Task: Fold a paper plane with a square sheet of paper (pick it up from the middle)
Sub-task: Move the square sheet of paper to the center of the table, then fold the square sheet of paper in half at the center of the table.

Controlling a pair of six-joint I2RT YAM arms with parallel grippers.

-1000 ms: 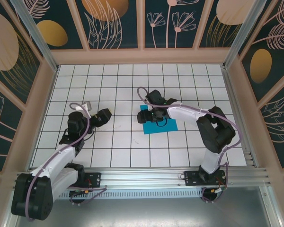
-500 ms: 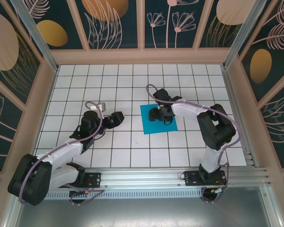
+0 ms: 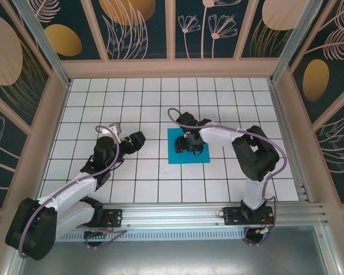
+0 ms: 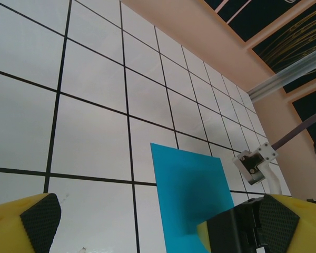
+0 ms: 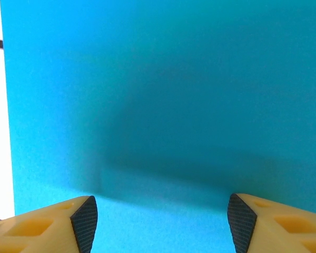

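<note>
Sheet: the square sheet of paper (image 3: pixel 176 156) is seen lying flat and unfolded on the tiled table (image 3: pixel 143 177), a little right of the table's middle.
Colour: a plain bright cyan-blue surface is shown in the right wrist view (image 5: pixel 163 79).
Orientation: the edges are set nearly parallel to the black grid lines, with a slight skew noted in the top view.
Long axis: none can be told, since the sides read as about equal. From above the sheet looks only a touch wider from left to right than from near to far.
Pointing: no one corner or edge is marked out as leading.
Right gripper: the right gripper (image 3: pixel 191 144) is placed over the middle of the sheet, pointing down at it. Its jaws are spread wide, with blue paper seen between the two yellow fingertips (image 5: pixel 84 221). Whether the pads touch the paper cannot be told.
Left gripper: the left gripper (image 3: pixel 135 140) is held over bare tiles to the left of the sheet, apart from it, and is aimed toward it. Its jaws are spread wide and nothing is held (image 4: pixel 159 217).
Left wrist view: the sheet (image 4: pixel 189 184) is seen ahead, between the two fingers.
</note>
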